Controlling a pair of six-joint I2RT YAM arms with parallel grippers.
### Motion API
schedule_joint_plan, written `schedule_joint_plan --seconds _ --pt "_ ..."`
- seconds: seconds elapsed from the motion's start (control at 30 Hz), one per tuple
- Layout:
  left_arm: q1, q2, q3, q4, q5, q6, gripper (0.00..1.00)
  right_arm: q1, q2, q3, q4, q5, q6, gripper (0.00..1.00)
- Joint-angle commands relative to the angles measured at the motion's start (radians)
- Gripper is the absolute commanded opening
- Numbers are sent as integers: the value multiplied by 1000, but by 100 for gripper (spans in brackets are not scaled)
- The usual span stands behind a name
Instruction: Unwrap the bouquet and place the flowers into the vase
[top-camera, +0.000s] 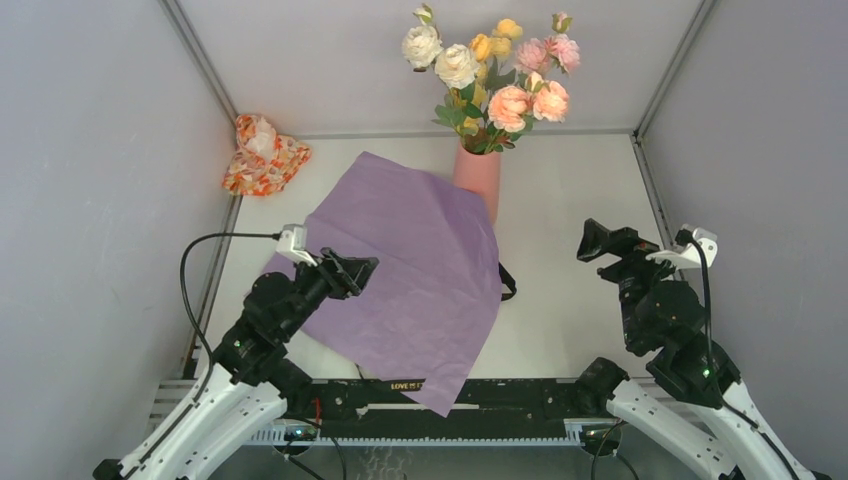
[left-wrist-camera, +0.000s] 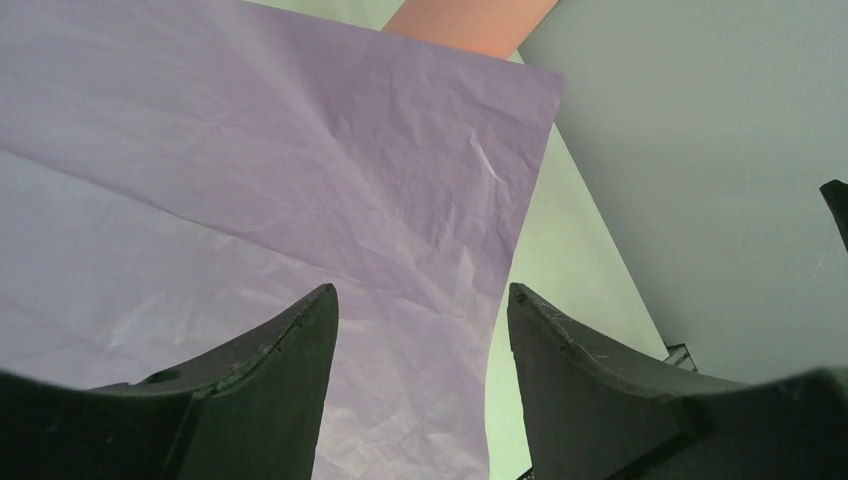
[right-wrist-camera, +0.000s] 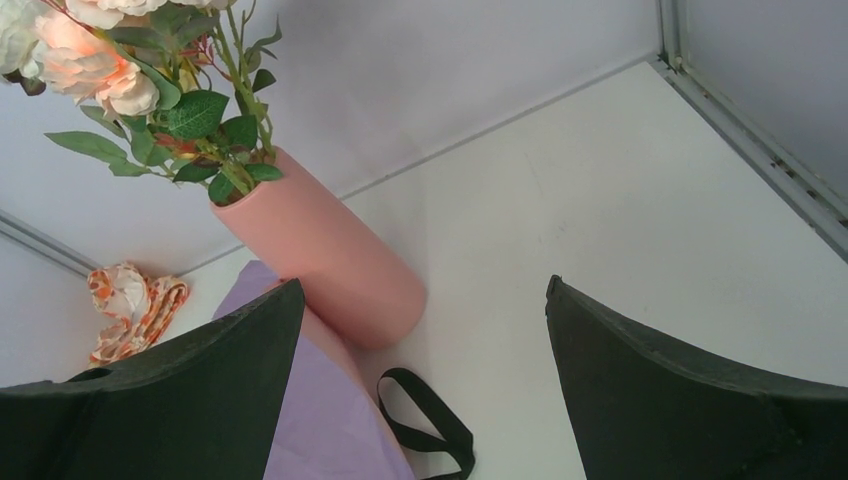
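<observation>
The flowers (top-camera: 497, 70), roses in cream, yellow, peach and pink, stand upright in the salmon-pink vase (top-camera: 478, 176) at the back centre; the right wrist view shows the vase (right-wrist-camera: 330, 268) with green stems and leaves (right-wrist-camera: 205, 120) at its mouth. The bouquet's lilac paper (top-camera: 410, 265) lies unfolded and flat in front of the vase, one corner hanging over the near edge. A black ribbon (right-wrist-camera: 432, 418) lies loose beside it. My left gripper (top-camera: 352, 273) hovers open over the paper's left part (left-wrist-camera: 300, 200). My right gripper (top-camera: 598, 243) stands open to the right, empty.
An orange-red floral cloth bundle (top-camera: 262, 154) lies at the back left corner, also seen in the right wrist view as the cloth bundle (right-wrist-camera: 130, 310). Grey walls enclose the white table (top-camera: 570, 200) on three sides. A black rail (top-camera: 520, 392) runs along the near edge.
</observation>
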Motion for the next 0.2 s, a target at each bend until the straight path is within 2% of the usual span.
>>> schedule_joint_plan --seconds 0.0,0.17 --pt "-6 -10 1 11 -15 -10 68 -2 38 13 3 24 13 99" --pt "-5 -10 0 9 -20 -9 68 -3 80 38 -6 0 21 100"
